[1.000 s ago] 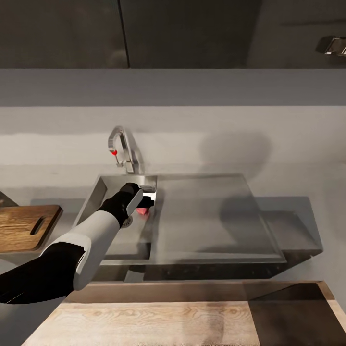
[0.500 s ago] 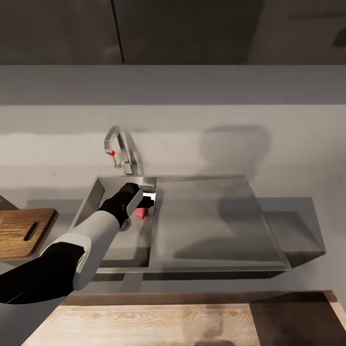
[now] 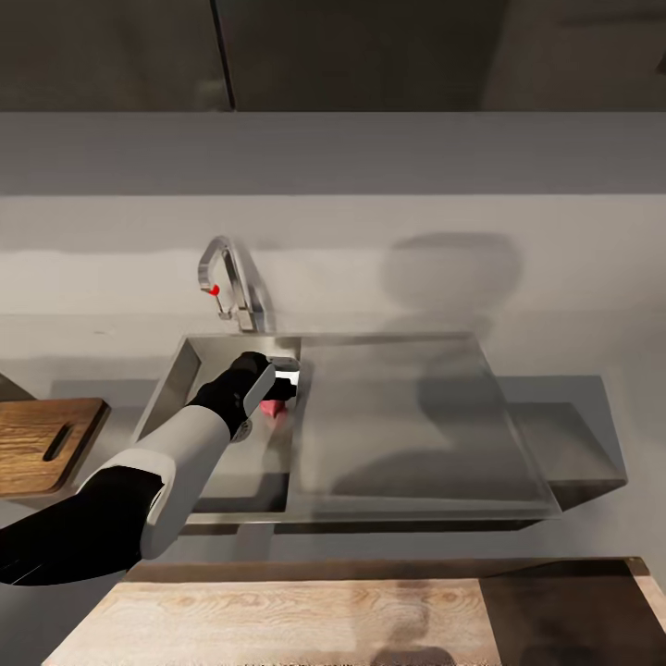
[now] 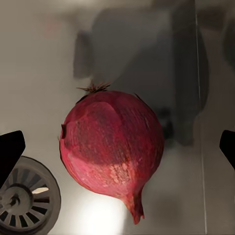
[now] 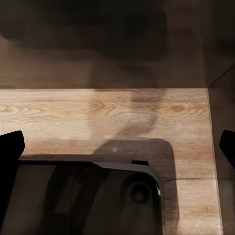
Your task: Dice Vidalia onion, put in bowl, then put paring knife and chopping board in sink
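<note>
A dark red onion [image 3: 272,408] lies on the floor of the grey sink [image 3: 178,377], beside the round drain [image 4: 27,196]. My left gripper [image 3: 281,394] reaches down into the basin right over it. In the left wrist view the onion [image 4: 112,147] sits between the two black fingers [image 4: 10,149], and the left gripper [image 4: 119,149] is open and clear of it on both sides. The chopping board [image 3: 42,444] rests on the countertop [image 3: 573,305] at the left edge. My right gripper [image 5: 120,147] is open and holds nothing. Knife and bowl are out of view.
The chrome faucet [image 3: 227,277] with its red-tipped lever stands behind the basin. The flat drainboard [image 3: 398,416] stretches to the right of it. A light wooden surface [image 3: 277,620] runs along the near side, and my dark base [image 5: 83,196] is over it.
The head view has shifted a little, so the board sits further left in the picture. My left gripper stays over the onion in the sink.
</note>
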You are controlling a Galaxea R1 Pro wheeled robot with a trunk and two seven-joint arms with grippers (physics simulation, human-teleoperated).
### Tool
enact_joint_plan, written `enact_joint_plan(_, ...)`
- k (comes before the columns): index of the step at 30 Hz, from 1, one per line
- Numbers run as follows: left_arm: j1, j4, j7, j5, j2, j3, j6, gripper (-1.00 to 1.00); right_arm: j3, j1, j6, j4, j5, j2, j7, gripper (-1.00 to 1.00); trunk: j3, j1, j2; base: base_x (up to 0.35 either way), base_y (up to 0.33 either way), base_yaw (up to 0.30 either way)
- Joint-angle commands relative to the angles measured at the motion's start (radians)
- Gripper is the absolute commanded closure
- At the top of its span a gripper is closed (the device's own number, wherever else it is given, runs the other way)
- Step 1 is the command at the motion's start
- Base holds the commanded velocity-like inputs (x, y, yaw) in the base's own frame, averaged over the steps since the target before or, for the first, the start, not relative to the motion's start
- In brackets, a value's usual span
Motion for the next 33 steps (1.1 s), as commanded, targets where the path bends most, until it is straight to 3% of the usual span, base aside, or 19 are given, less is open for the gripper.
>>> enact_joint_plan(1,-0.001,-0.001,0.007,0.011,0.001,-0.007,0.004,-1.00,-0.004,0.000,-0.001,-0.002,0.008,0.001,0.003,-1.00,-0.003,0.001,-0.002,0.000,0.000,0.000)
enact_joint_plan(33,-0.001,-0.003,0.012,0.010,0.004,-0.007,0.004,-1.00,-0.004,0.000,-0.001,-0.002,0.008,0.001,0.003,-1.00,-0.040,0.001,-0.002,0.000,0.000,0.000)
